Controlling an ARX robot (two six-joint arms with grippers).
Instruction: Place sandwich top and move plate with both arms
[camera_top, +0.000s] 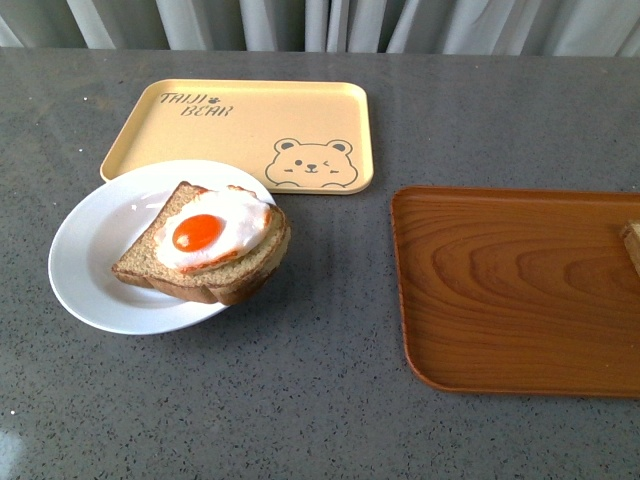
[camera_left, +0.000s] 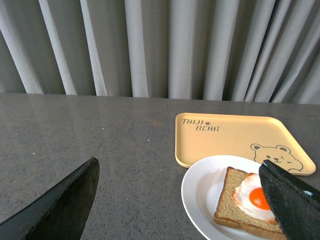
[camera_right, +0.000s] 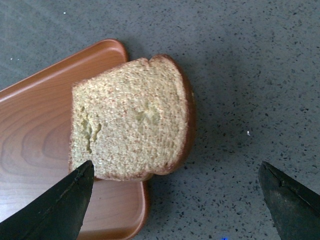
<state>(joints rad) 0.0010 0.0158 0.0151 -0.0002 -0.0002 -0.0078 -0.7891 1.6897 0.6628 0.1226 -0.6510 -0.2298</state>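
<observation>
Right gripper (camera_right: 176, 164): jaws spread wide and released, nothing clamped. One black finger (camera_right: 60, 205) shows at a corner of the sandwich top (camera_right: 130, 115), a squarish plain slice of brown wholemeal bread with a darker crust. Contact between the two cannot be told. The other finger stands well clear over bare table.

The sandwich top lies across a rounded corner of the brown wood-grain tray (camera_right: 35, 130), partly on the tray and partly out over the grey speckled table (camera_right: 250, 75). In the front view it shows only as a sliver at the far right part of that tray, cut by the picture's edge.

Left gripper (camera_left: 180, 162): jaws also wide apart and released, empty. It is above the table, with the round white plate (camera_left: 200, 195) just beside one finger (camera_left: 290, 200).

Front view: neither arm is in the picture. The plate sits on the left of the table. It bears a matching brown bread slice (camera_top: 150, 262) topped with a fried egg (camera_top: 215, 232). That slice overhangs the plate's right rim.

The pale yellow rectangular tray with a bear drawing (camera_top: 240, 130) lies just beyond the plate. The plate's far rim overlaps the tray's near edge in the picture. The brown tray lies to the right, apart from the plate. Grey pleated curtains (camera_left: 150, 45) hang behind the table's far edge.
</observation>
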